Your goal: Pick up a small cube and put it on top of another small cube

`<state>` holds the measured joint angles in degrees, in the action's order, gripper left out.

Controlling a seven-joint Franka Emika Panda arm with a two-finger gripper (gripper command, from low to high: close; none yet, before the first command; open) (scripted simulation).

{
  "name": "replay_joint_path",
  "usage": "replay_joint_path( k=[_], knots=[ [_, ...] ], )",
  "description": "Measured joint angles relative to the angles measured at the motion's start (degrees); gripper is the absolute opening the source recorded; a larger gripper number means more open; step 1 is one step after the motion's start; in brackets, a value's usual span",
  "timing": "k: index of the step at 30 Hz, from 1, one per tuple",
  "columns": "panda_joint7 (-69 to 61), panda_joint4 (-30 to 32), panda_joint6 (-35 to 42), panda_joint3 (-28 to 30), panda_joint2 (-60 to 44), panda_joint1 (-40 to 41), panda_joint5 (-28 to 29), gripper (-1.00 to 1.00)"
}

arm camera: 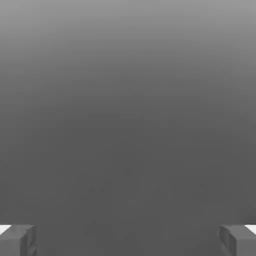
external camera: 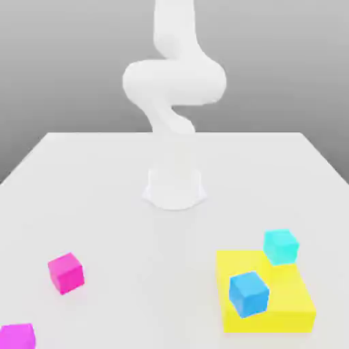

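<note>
I saw the two grey gripper fingers spread wide apart on nothing, small matte magenta-pink cube on the white table at eight o'clock from the white arm's base, well apart from the blue cube on the flat yellow square.

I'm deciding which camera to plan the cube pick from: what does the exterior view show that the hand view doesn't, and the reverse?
Exterior view alone: the white arm on the white table, two magenta-pink cubes, and a cyan cube and a blue cube on a yellow square. Hand view alone: the tool, its two grey fingertips wide apart with nothing between them. Shared: just a plain grey backdrop, no common object.
</note>
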<state>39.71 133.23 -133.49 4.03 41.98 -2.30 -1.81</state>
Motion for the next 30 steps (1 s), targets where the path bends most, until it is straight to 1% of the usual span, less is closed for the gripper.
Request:
replay_joint_path(
  k=[6,13,18,25,28,30],
  knots=[
    [-15.02,3.57,-4.24,10.11,-9.35,-5.82,-4.38,0.0],
    [-32.76,7.58,-8.94,20.61,-20.12,-11.24,-10.33,0.0],
    [-45.85,10.41,-12.19,26.62,-28.05,-13.71,-15.2,0.0],
    [-63.5,14.4,-16.83,31.42,-38.89,-13.26,-21.04,0.0],
    [-69.82,16.24,-19.19,32.14,-42.9,-11.58,-21.79,0.0],
    [-73.26,17.56,-20.97,32.63,-45.18,-10.25,-21.2,0.0]
  ],
)
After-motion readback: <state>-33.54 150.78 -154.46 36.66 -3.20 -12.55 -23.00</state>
